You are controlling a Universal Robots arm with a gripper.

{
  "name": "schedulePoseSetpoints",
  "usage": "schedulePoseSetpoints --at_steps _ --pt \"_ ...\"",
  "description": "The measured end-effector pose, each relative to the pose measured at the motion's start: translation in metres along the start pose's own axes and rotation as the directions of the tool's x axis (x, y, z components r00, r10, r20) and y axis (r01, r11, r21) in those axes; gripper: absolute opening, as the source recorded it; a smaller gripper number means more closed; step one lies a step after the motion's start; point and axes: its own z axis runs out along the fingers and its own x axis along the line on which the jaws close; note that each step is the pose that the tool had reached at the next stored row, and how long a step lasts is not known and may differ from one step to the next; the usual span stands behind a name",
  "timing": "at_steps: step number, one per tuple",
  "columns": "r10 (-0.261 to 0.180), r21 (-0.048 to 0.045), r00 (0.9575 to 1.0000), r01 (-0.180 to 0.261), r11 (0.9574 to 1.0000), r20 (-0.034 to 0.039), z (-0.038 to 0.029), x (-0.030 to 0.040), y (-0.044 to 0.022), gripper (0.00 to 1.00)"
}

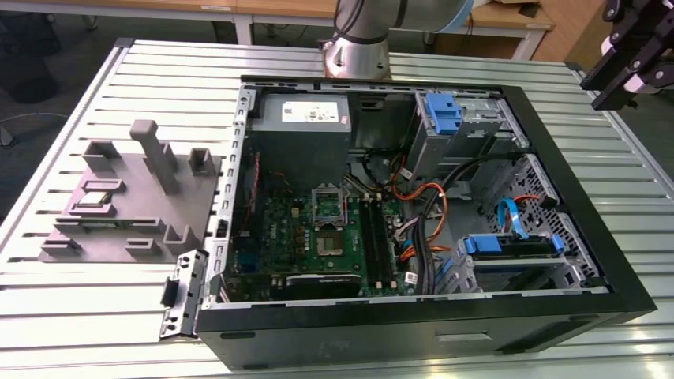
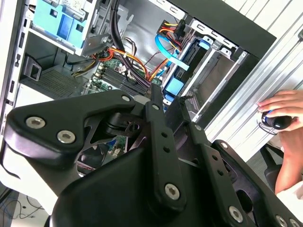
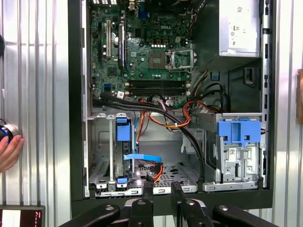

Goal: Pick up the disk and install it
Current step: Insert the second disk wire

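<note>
In the exterior view my gripper (image 1: 635, 59) hangs high beyond the open computer case (image 1: 589, 237), at the exterior view's right. Its black fingers (image 3: 147, 189) stand close together with nothing between them in both wrist views. The disk (image 1: 511, 246) shows only by its blue carrier, edge-on in the lower drive cage near the case's front. Its labelled face is hidden. The same blue carrier (image 3: 123, 128) appears in the first wrist view, and in the second wrist view (image 2: 175, 87) beside a blue flat cable. The gripper is well apart from it.
A second blue bracket (image 1: 443, 114) sits on the silver upper bay next to the grey power supply (image 1: 303, 114). Orange and black cables (image 1: 427, 201) cross the motherboard. A grey fixture block (image 1: 126, 205) stands on the slatted table. A person's hand (image 2: 279, 106) rests at the table edge.
</note>
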Motion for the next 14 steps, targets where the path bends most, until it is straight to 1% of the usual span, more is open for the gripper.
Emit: schedulePoseSetpoints --at_steps 14 --pt "0.000 0.0000 1.0000 0.000 1.0000 0.0002 0.0021 0.0002 0.0000 0.29"
